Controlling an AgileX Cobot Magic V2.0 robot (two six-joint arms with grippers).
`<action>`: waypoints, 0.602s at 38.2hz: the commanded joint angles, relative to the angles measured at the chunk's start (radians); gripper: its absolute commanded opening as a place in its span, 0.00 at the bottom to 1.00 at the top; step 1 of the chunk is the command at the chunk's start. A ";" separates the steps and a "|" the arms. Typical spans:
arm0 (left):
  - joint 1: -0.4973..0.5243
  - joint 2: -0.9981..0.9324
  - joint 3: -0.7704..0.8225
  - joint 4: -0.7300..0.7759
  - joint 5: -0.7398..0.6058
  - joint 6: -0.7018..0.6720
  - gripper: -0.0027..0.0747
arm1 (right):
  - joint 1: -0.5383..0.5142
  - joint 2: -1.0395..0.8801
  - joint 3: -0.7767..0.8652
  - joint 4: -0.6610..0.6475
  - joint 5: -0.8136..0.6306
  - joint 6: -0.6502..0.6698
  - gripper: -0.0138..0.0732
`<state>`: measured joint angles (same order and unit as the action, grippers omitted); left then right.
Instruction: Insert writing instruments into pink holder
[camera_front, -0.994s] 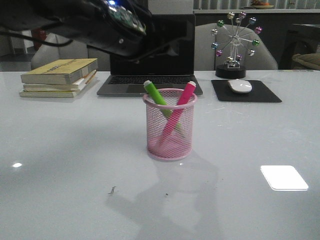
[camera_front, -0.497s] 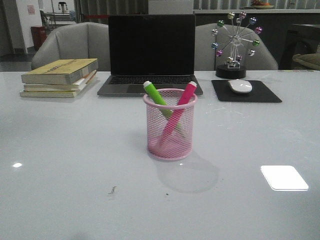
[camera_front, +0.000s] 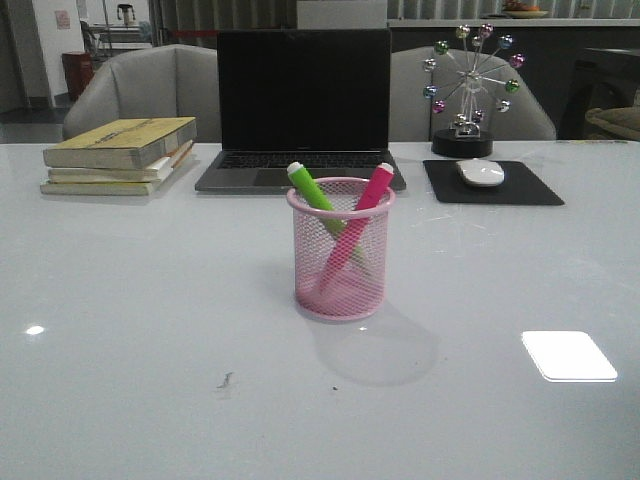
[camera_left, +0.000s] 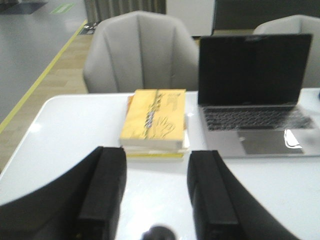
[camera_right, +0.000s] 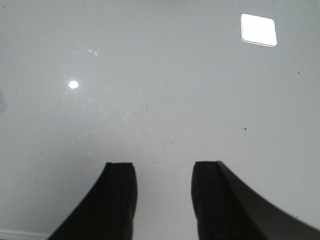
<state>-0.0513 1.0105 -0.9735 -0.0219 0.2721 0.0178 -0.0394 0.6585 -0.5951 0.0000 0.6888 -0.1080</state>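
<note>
The pink wire-mesh holder (camera_front: 340, 270) stands at the middle of the table in the front view. Inside it lean the green marker (camera_front: 312, 190), tilted left, and the hot pink marker (camera_front: 372, 190), tilted right; their pale cap ends stick out above the rim and the two cross inside the cup. Neither arm shows in the front view. My left gripper (camera_left: 157, 155) is open and empty, hanging over the table short of the yellow books. My right gripper (camera_right: 162, 170) is open and empty over bare table. The holder and markers are out of both wrist views.
A stack of books (camera_front: 118, 153) with a yellow cover (camera_left: 156, 119) lies at the back left. A dark laptop (camera_front: 303, 105) sits behind the holder, also in the left wrist view (camera_left: 255, 90). A black mouse pad with a white mouse (camera_front: 480, 172) and a ferris-wheel ornament (camera_front: 468, 85) stand back right.
One second ago a dark arm filled the upper left of the front view; it has pulled out of that view. The holder and both markers have not moved.
</note>
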 joint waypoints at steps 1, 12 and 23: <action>0.018 -0.080 0.044 0.000 -0.059 -0.003 0.52 | -0.008 -0.003 -0.026 -0.017 -0.073 -0.007 0.61; 0.015 -0.237 0.256 0.000 -0.076 -0.003 0.34 | -0.003 -0.003 -0.026 -0.016 -0.073 -0.007 0.61; -0.003 -0.278 0.287 -0.002 -0.082 -0.003 0.31 | -0.003 -0.003 -0.026 -0.016 -0.068 -0.007 0.61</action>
<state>-0.0461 0.7369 -0.6594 -0.0219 0.2814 0.0178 -0.0394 0.6585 -0.5951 0.0000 0.6888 -0.1080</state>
